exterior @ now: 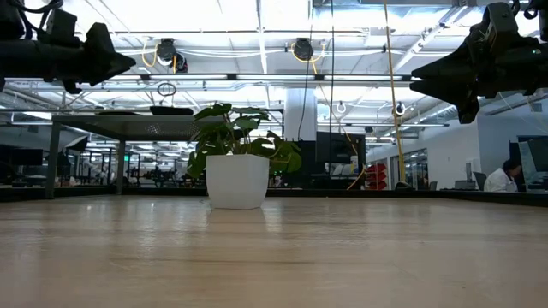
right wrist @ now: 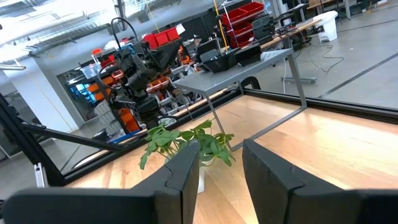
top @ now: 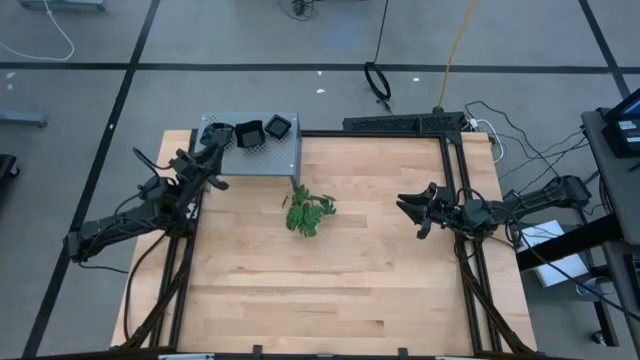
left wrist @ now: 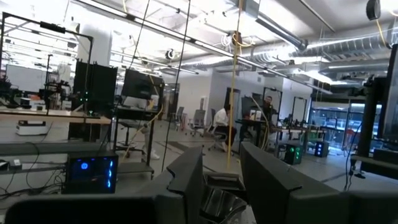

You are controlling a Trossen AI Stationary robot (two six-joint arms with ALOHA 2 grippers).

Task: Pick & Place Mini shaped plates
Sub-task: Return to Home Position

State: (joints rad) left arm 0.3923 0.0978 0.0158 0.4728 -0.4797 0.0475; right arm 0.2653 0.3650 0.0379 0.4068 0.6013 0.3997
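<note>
Two arms, matt black all over: left arm (top: 130,215) and right arm (top: 530,203). Slim straight links btw. thicker, blocky joints. Thin black cables looped loosely along each, esp. close to the wrist. Jaws the same on both: two broad, flat, dark fingers (left wrist: 186,180) (right wrist: 180,180) w/ smooth faces and angled, square-cut tips. In low view, pointed black silhouettes.

Pale wooden table (top: 350,290), grey perforated shelf (top: 262,160) raised on legs at its far left corner.

Near the middle of the boards stands a leafy green plant (top: 308,213) in a white pot (exterior: 237,180), close to the shelf. Two glossy black dishes (top: 248,133) sit side by side along the shelf's back edge. The right one is square. Each may be a stack, which is hard to judge from above.
</note>
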